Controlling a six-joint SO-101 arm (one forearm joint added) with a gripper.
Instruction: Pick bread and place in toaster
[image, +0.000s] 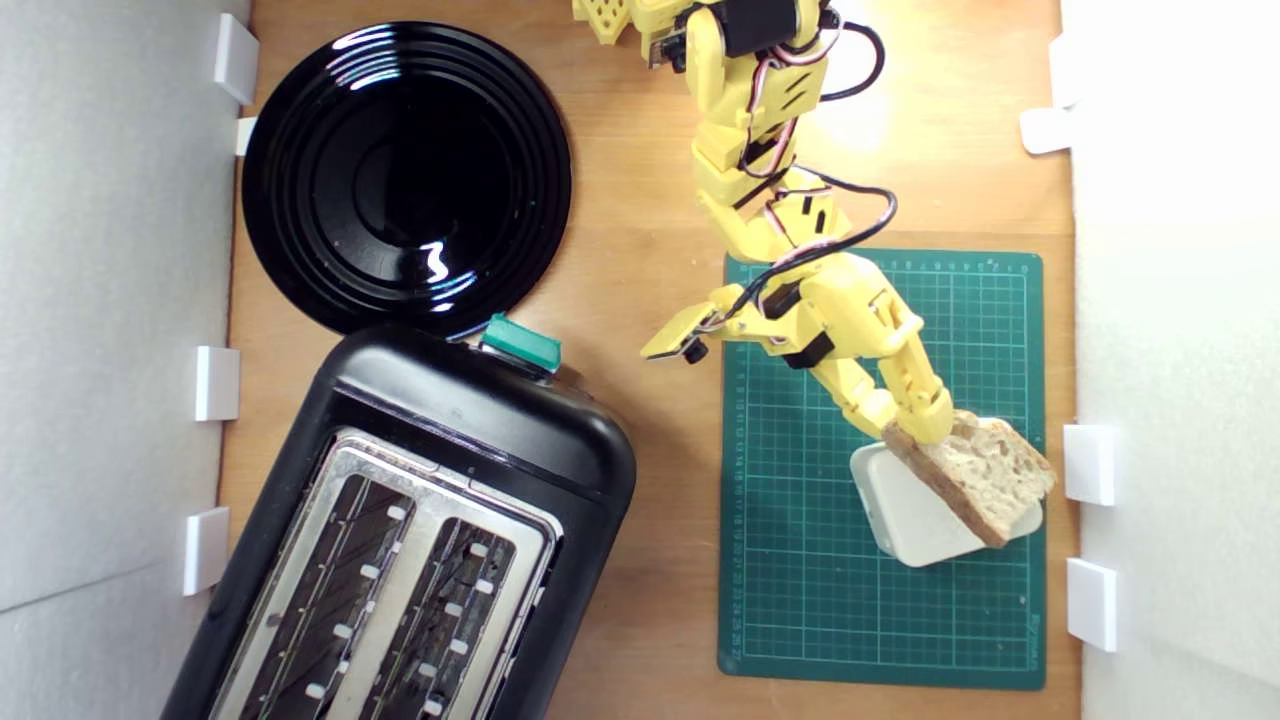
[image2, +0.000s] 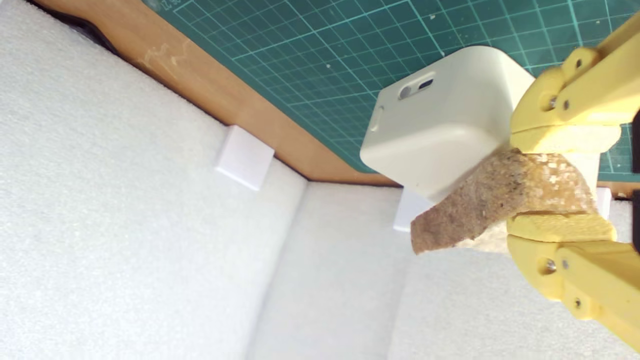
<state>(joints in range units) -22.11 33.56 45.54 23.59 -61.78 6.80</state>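
At the exterior view's left, the toaster (image: 400, 545) is seen with both slots empty and angled across the wooden surface (image: 640, 250), just below the black plate (image: 405, 175). Open room lies between it and the green mat (image: 800, 560). At the right, the bread (image: 985, 470) is pinched by the tool (image: 915, 432) above the white box (image: 915, 515); it is best raised clear, then turned to match a slot, the foam wall (image: 1180, 350) being close.

Foam-walled (image: 110, 300) lab tabletop with green cutting mat (image: 800, 560).
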